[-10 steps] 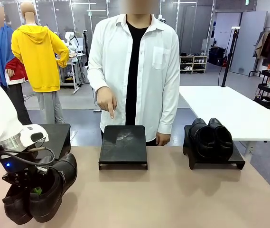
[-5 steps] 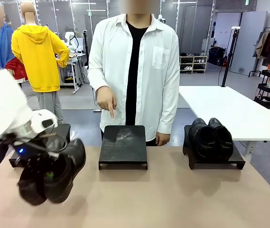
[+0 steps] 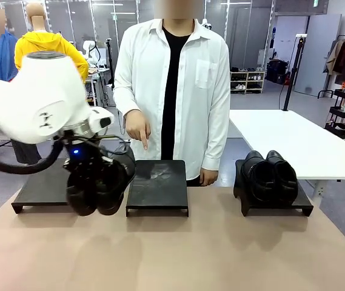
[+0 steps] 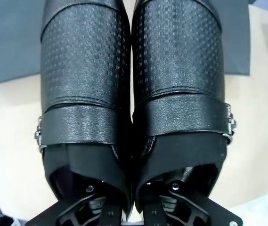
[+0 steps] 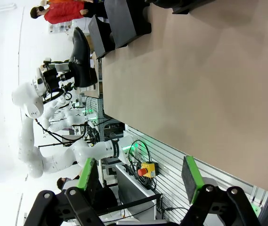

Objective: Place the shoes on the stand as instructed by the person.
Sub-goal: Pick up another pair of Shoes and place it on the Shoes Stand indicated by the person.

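my left jaws (image 3: 97, 182) held the buckled shoes (image 3: 99, 185) aloft beside the middle stand (image 3: 157, 188); my right jaws (image 5: 138, 181) stood wide; the person (image 3: 172, 85) pointed down.

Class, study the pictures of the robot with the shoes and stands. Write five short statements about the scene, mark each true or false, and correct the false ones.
1. The left pincer holds the pair of black buckled ankle-high leather shoes above the table. True.
2. The person's hand points down at the middle flat black stand. True.
3. The pair of lower-cut glossy black shoes lies on the middle stand. False: it sits on the right-hand black stand.
4. The right pincer grips a shoe. False: it is open and holds nothing.
5. The left-hand black stand carries a shoe. False: its visible top is bare.
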